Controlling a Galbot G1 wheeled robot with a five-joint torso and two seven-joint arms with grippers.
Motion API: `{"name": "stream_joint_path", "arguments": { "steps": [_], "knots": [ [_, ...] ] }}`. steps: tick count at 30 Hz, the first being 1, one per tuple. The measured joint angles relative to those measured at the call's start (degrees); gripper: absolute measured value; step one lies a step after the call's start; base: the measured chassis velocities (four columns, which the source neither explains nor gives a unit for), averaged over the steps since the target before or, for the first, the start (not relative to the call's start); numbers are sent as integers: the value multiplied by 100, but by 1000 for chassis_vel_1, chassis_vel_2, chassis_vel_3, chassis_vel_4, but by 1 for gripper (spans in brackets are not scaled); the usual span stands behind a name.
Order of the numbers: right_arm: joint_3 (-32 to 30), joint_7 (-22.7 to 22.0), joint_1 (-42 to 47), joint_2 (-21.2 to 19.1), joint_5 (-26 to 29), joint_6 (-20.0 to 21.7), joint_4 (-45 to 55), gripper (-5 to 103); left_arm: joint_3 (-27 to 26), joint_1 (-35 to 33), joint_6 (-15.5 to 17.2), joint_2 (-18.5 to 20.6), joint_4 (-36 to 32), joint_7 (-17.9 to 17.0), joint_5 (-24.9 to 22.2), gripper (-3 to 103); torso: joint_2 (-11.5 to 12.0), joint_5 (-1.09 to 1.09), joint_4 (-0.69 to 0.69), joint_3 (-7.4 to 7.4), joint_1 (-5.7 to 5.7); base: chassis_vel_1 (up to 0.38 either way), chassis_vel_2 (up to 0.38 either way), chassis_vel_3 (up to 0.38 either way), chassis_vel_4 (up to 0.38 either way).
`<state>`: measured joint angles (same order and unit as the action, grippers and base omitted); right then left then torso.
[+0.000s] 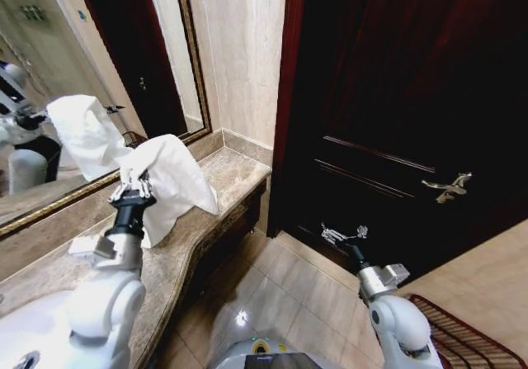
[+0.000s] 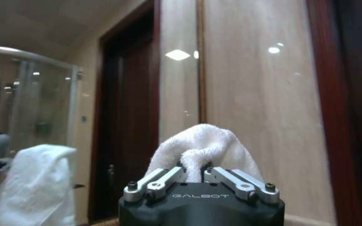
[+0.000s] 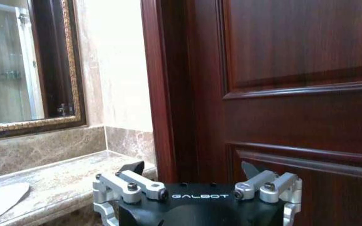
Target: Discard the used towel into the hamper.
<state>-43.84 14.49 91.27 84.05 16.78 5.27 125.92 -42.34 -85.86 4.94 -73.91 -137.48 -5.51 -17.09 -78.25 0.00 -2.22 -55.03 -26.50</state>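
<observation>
My left gripper (image 1: 132,191) is shut on the white towel (image 1: 169,183), pinching a fold at its top. The cloth drapes down over the marble counter (image 1: 227,175). In the left wrist view the towel (image 2: 200,146) bulges up between the closed fingers of the left gripper (image 2: 193,176). My right gripper (image 1: 342,235) hangs open and holds nothing, low in front of the dark door; the right wrist view shows that gripper (image 3: 193,167) with its jaws spread. The hamper (image 1: 466,336) shows as a dark reddish ribbed rim on the floor at my right, partly behind the right arm.
A dark wooden door (image 1: 396,96) with a metal handle (image 1: 445,187) stands ahead. A gold-framed mirror (image 1: 99,47) above the counter reflects the towel. A white sink (image 1: 33,336) lies at the counter's near left. Tiled floor (image 1: 280,295) runs between counter and door.
</observation>
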Motion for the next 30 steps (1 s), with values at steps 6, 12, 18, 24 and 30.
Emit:
{"name": "stream_joint_path", "arguments": {
  "steps": [6, 12, 18, 24, 30],
  "knots": [
    [-59, -6, 13, -78, 54, -4, 1, 100, -392, -483, -997, 56, 456, 592, -10, 7, 0, 0, 0, 0, 0, 0, 0, 0, 0],
    [-52, 0, 23, -67, 54, 13, 48, 100, -533, -657, -1399, -12, 696, 783, -123, 7, 0, 0, 0, 0, -1, 0, 0, 0, 0],
    [-55, 64, 67, -74, 21, 145, 210, 100, -626, -695, -1584, -96, 1053, 821, -229, 7, 0, -1, 0, 0, 0, 0, 0, 0, 0],
    [-24, 73, 65, -27, -62, 270, 377, 100, -493, -599, -1467, -118, 1105, 791, -175, 7, 1, 0, 0, 0, -1, 0, 0, 0, 0],
    [-5, 79, 76, 4, -164, 331, 466, 100, -213, -501, -1322, -161, 1103, 626, 181, 7, 1, 0, 0, -1, -2, 0, 0, 0, 0]
  ]
}}
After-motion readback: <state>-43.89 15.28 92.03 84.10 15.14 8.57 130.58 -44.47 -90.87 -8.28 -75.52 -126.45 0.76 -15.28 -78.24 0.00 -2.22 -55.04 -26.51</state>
